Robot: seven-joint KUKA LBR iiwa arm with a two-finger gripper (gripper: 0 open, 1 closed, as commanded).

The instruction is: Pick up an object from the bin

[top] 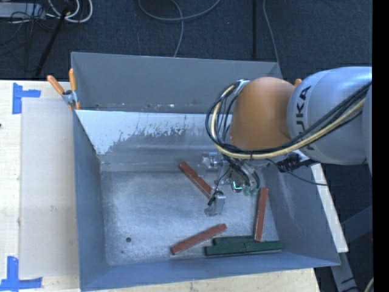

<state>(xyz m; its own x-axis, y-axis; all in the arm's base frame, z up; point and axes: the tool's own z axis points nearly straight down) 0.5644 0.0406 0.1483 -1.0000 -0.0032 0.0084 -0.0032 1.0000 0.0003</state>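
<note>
Grey bin (130, 215): claw (213, 204) low at mid-floor, by lower end of slanted brown stick (194, 176); open/closed can't tell. Nearby: flat brown stick (197, 238), dark green block (243, 246).

In the grey metal bin (91, 181), a reddish-brown flat stick (194, 176) lay mid-floor, a second stick (198, 238) near the front, just left of a dark green flat bar (243, 246).

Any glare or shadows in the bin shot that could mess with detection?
Camera view: streaky glare on the bin back wall, mottled sheen on its floor left of centre; floor darker under the arm, round the gripper; dark green block near the front wall has low contrast; reddish-brown stick beside it stands out.
</note>
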